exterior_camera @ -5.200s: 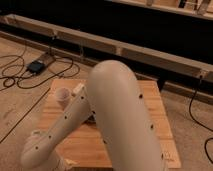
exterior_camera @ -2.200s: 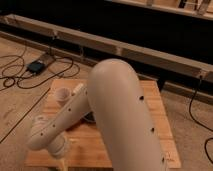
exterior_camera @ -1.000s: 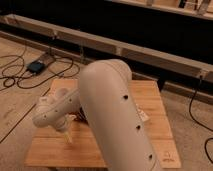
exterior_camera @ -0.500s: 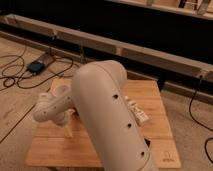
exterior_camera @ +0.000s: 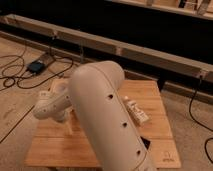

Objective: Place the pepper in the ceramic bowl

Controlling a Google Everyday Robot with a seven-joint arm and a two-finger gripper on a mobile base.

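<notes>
Since the earliest frame, the arm's [exterior_camera: 107, 117] wrist has climbed from the near left corner of the table [exterior_camera: 55, 150] toward the far left corner. We cannot see the pepper, so we can say nothing of its look. The bulky white arm covers the middle of the table, and the ceramic bowl is hidden behind it too. The claw [exterior_camera: 67, 120] hangs under the wrist over the left part of the table, near the left edge, and we cannot tell whether it is wide, narrow or holding anything. By the right edge lies a white labelled bottle [exterior_camera: 136, 111], and a small flat black object [exterior_camera: 145, 143] sits toward the near right corner.
</notes>
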